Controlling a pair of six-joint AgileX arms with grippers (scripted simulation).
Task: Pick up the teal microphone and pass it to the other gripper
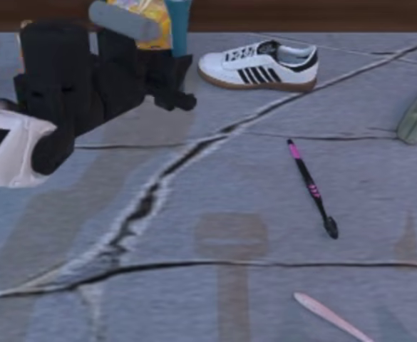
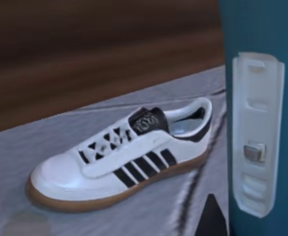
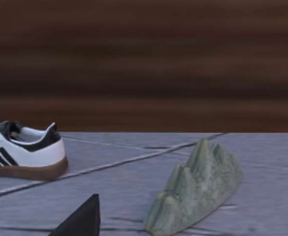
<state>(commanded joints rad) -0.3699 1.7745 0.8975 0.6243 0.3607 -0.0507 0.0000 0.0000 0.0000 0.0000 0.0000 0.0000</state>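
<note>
We hold the teal microphone (image 1: 177, 25) upright in our left gripper (image 1: 171, 89), jaws clamped on it, far-left above the surface (image 1: 265, 185). Right gripper not visible from above; handover means carrying it rightward.

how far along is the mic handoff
Pickup looks done: the left claw at the table's far left holds the mic upright, its teal handle and white switch strip filling the left wrist view beside the shoe. Still left: the pass. The right claw isn't in the top view; only a dark fingertip shows near the green ridged object.
</note>
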